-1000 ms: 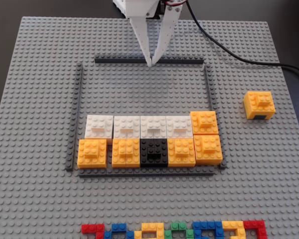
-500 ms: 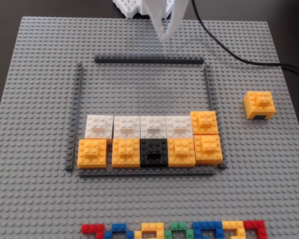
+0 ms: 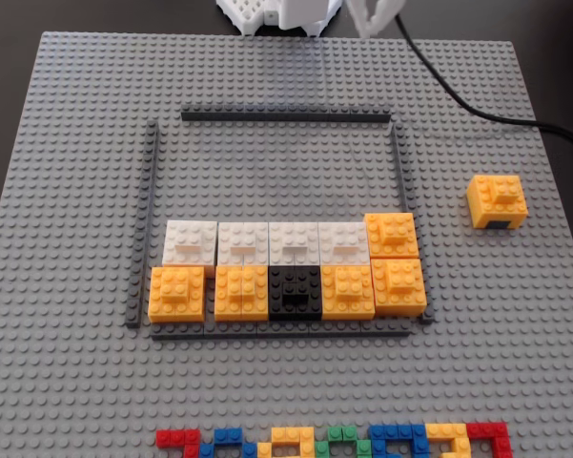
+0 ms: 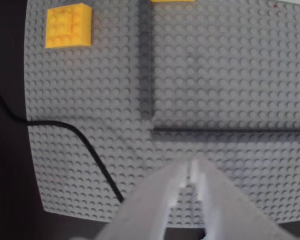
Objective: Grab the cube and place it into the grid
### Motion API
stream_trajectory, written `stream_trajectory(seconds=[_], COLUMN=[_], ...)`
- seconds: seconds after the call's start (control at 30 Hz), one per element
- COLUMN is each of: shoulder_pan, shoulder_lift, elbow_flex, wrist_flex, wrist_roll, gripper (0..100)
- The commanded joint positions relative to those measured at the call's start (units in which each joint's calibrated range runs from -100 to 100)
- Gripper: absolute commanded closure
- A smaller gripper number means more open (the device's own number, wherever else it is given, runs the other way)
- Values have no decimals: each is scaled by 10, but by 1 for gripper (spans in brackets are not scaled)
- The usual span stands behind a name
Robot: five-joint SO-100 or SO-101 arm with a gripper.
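While my gripper [image 4: 192, 165] hangs pressed together and empty over the grey baseplate [image 4: 229, 75] just outside the grid's [image 3: 286, 116] far corner, the cube [image 3: 497, 200] sits on the studs well outside the frame, at its right in the fixed view.

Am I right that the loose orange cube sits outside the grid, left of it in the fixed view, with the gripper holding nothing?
Not quite. In the fixed view the cube sits outside the grid on its right, not its left. The rest holds: the wrist view shows the gripper with its fingertips together and nothing between them.
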Motion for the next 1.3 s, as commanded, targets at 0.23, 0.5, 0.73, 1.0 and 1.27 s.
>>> stream_trajectory(seconds=[0.23, 0.5, 0.73, 1.0, 1.27], shoulder_pan=[-54, -76, -101, -116, -118], shoulder_lift=[181, 304, 433, 525, 611], elbow_flex=[-260, -409, -537, -609, -684], wrist_flex=[27, 52, 70, 63, 56], wrist_roll=[-33, -37, -56, -67, -64], gripper=[100, 100, 99, 96, 96])
